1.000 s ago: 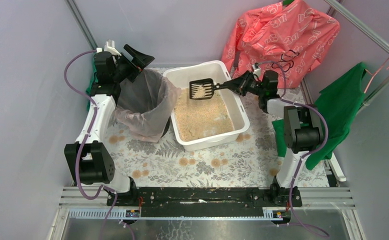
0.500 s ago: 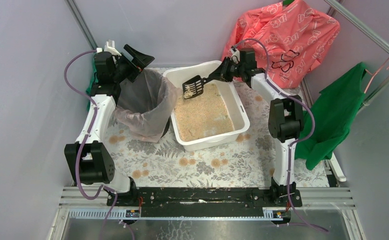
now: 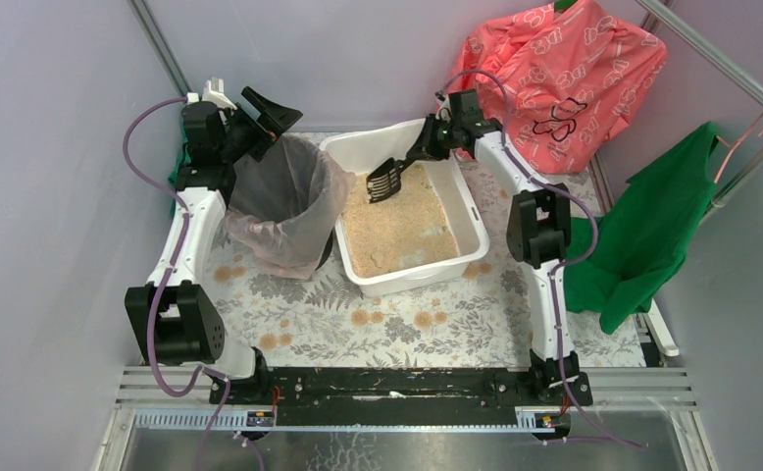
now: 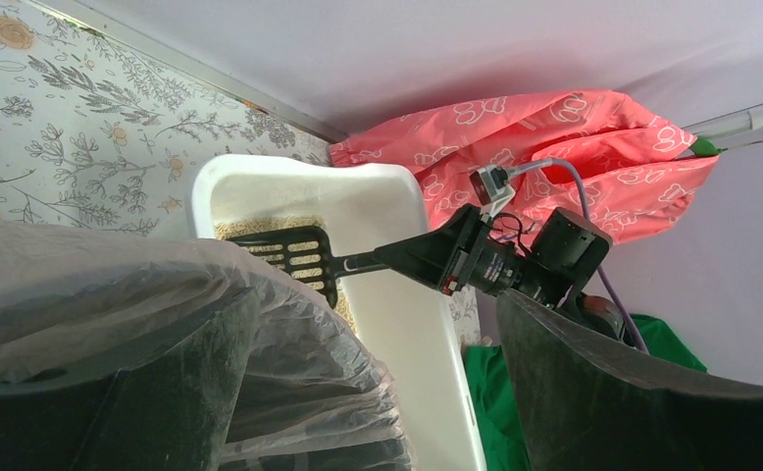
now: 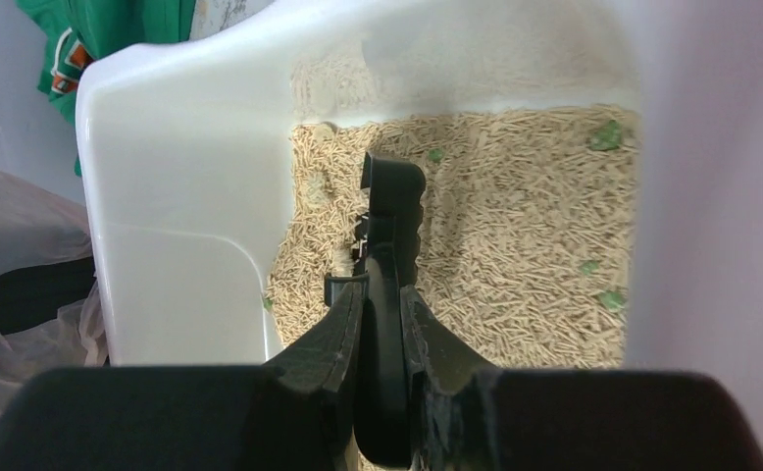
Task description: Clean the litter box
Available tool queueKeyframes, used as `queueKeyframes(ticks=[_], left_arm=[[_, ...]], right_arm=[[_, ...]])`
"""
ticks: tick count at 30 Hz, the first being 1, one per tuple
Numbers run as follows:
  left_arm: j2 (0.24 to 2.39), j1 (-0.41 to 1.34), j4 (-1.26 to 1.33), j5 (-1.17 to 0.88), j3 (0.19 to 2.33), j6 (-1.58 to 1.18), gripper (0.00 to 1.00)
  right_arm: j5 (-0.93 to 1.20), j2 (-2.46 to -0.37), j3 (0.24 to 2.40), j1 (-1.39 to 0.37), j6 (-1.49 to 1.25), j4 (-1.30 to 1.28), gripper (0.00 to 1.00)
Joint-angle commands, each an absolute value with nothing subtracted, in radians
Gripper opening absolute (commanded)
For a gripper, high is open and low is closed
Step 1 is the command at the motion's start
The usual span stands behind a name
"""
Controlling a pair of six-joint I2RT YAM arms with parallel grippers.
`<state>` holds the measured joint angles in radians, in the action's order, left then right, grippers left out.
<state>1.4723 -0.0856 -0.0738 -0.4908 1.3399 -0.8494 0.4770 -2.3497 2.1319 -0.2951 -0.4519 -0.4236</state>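
Observation:
The litter box is a white tub of tan granules mid-table; it also shows in the left wrist view and the right wrist view. My right gripper is shut on the handle of a black slotted scoop. The scoop is turned on its edge, tip down over the litter at the tub's far left corner. A few small green bits lie in the granules. My left gripper is open at the far rim of the black bin.
The black bin, lined with a clear bag, stands just left of the tub. A pink garment hangs behind the tub at the back right. A green garment hangs on the right. Metal frame posts stand at the corners.
My right arm has moved its gripper left and back, while the scoop's head stayed over the far part of the litter. The scoop has tipped from level to tip-down, and the granules on it are gone. The left arm is still.

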Motion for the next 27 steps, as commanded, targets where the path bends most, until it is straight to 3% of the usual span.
queueKeyframes(ticks=[1,11,18,27], left_arm=[[1.447,-0.084,-0.067,-0.489,1.349,-0.821,0.99],[1.42,-0.089,-0.075,-0.477,1.32,-0.818,0.99],[1.402,-0.102,-0.078,-0.476,1.302,-0.815,0.99],[1.405,-0.112,-0.073,-0.486,1.301,-0.815,0.99]], right_arm=[[0.415,-2.416,2.209,-0.365,-0.375,-0.52,0.0],[0.516,-2.48,2.236,-0.417,-0.384,-0.488,0.0],[0.73,-2.428,2.016,-0.414,-0.549,-0.167,0.0],[0.847,-2.396,1.865,-0.391,-0.802,0.223,0.0]])
